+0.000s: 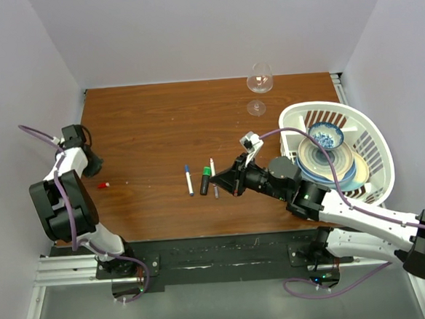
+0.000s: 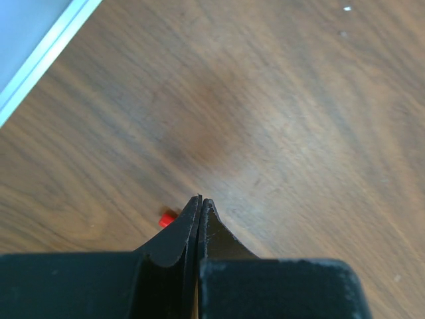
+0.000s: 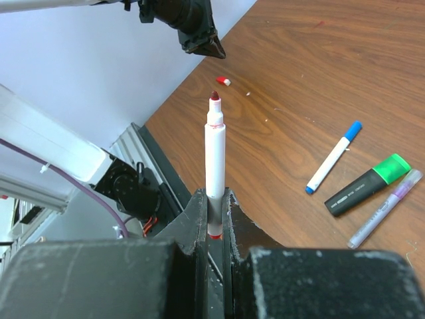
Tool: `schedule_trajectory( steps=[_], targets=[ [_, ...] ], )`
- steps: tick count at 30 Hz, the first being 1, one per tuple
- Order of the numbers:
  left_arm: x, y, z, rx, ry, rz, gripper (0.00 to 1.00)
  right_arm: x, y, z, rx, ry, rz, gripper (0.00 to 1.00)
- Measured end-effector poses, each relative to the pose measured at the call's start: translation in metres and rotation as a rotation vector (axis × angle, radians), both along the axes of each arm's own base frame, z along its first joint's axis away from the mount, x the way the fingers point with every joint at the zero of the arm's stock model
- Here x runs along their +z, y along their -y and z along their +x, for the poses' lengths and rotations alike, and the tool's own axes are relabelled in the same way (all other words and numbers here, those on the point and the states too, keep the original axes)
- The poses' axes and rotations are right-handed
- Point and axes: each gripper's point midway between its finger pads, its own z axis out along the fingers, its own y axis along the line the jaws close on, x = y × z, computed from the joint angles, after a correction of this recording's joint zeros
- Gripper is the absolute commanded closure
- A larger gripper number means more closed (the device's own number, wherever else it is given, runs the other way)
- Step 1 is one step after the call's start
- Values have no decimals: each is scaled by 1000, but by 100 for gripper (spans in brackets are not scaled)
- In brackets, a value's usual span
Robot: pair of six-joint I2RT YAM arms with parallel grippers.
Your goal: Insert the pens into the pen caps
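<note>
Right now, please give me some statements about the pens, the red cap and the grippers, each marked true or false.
1. The right gripper holds a white pen with a bare red tip. True.
2. The left gripper holds the red cap. False: it is shut on nothing; the cap lies on the table.
3. Three pens lie on the table. True.
4. The black marker wears a blue cap. False: it wears a green cap.

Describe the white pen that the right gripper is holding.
The pen is slim, with a white, plastic-looking body, a narrower collar and a bare, uncapped dark-red tip. A red band shows at its lower end, where the right gripper clamps it. It sticks straight out from the gripper, above the table, touching nothing else.
</note>
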Motion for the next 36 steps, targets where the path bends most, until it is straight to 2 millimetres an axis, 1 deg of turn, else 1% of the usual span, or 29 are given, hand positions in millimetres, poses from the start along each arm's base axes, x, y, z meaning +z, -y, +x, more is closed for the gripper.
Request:
schedule_trajectory(
  steps=[6, 10, 14, 20, 30, 31, 32, 34, 35, 36],
  targets=[
    [-10, -2, -8, -4, -54, 9, 100, 6, 1, -4, 16, 7, 14, 100],
    [-18, 0, -13, -4, -87, -4, 100, 15, 6, -7, 17, 22, 36, 100],
    [-21, 2, -19, -7, -117, -13, 100, 27, 11, -11, 17, 42, 64, 100],
    [-24, 9, -37, -10, -187, -41, 100, 40, 17, -16, 22, 62, 99, 100],
    [-26, 25, -71, -53, -247, -77, 100, 55, 26, -27, 42, 87, 136, 100],
    [-24, 27, -73, -62, -244, -80, 96, 56, 27, -27, 42, 88, 138, 100],
    [-22, 28, -74, -70, -239, -78, 86, 56, 28, -28, 42, 88, 138, 100],
    [-14, 27, -71, -82, -213, -66, 77, 56, 29, -29, 42, 88, 137, 100],
    [-11, 26, -70, -91, -202, -59, 70, 56, 29, -29, 42, 87, 136, 100],
    [-8, 26, -68, -95, -189, -53, 67, 55, 30, -29, 42, 86, 134, 100]
  ],
)
